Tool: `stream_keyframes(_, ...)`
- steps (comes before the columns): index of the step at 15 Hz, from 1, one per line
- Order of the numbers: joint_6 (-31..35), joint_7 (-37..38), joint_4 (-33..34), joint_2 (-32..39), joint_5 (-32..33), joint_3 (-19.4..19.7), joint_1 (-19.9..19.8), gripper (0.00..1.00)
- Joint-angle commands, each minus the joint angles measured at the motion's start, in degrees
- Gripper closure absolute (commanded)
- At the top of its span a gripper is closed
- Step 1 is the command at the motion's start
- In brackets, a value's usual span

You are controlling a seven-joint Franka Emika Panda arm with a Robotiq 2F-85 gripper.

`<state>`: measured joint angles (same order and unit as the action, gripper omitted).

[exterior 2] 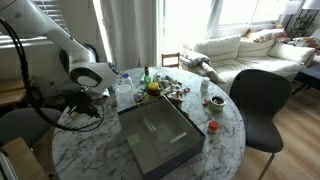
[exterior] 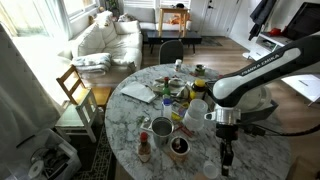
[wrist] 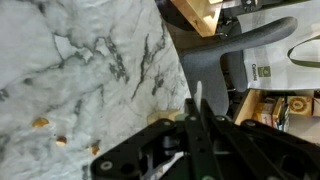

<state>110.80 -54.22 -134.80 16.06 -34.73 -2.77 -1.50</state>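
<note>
Keep end effector narrow as shown: fingers pressed together, a thin, pale thing held between them. Hold tilted over marble surface, lower right in exterior view. Watch crumbs, lower left of wrist view, nearby. Probably best: lower slowly, stay inboard of rim, clear of dark bowl further left.

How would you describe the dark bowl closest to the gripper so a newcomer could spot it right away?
Start at the round marble table in an exterior view and go to the near edge of its clutter, beside the gripper. The dark bowl sits there; it is low and wide, whereas the neighbouring metal cup and red bottle stand tall.
</note>
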Motion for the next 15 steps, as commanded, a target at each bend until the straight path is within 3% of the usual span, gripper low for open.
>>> stream_keyframes(1, -1.6, -0.7, 1.1, 2.4, -0.5, -0.1, -1.7, 0.99)
stream_keyframes(15, -3.7, 0.4, 4.4, 9.3, 0.6, -0.1, -3.8, 0.99)
